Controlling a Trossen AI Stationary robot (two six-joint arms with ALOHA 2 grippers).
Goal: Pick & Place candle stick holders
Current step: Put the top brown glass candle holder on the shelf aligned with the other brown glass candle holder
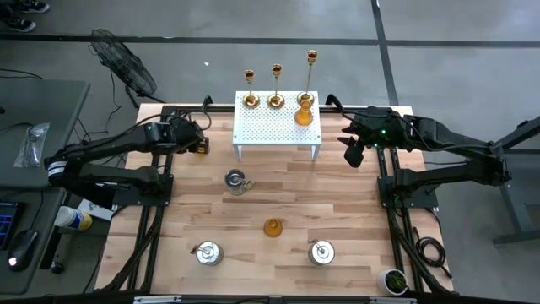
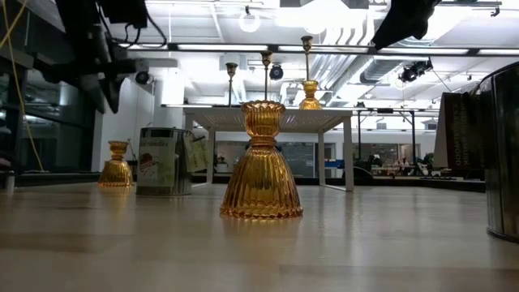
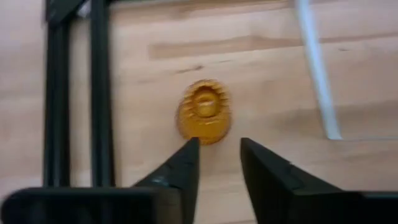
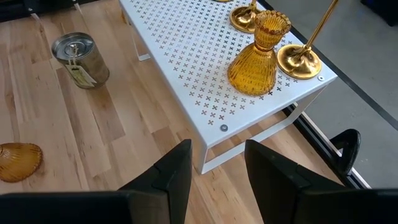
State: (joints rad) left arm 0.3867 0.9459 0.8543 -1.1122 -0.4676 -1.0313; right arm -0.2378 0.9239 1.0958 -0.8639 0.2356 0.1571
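Note:
Three gold candlesticks (image 1: pixel 276 100) stand on their round bases along the far edge of the white perforated rack (image 1: pixel 270 131), and one amber cup (image 1: pixel 304 114) stands on the rack in front of the tallest. A second amber cup (image 1: pixel 272 227) stands mid-table. A third amber cup (image 3: pixel 204 112) stands on the table left of the rack and also shows in the low view (image 2: pixel 117 164). My left gripper (image 3: pixel 217 146) hangs open above this third cup, without touching it. Three silvery pots (image 1: pixel 237 181), (image 1: pixel 208 252), (image 1: pixel 321 252) stand on the table. My right gripper (image 4: pixel 217 165) is open and empty, in the air right of the rack (image 4: pixel 205 62).
The rack stands on legs at the table's far middle, with open space under it. Black arm frames run along the table's left and right sides (image 1: pixel 392 211). A small white pot (image 1: pixel 394 280) sits at the near right corner.

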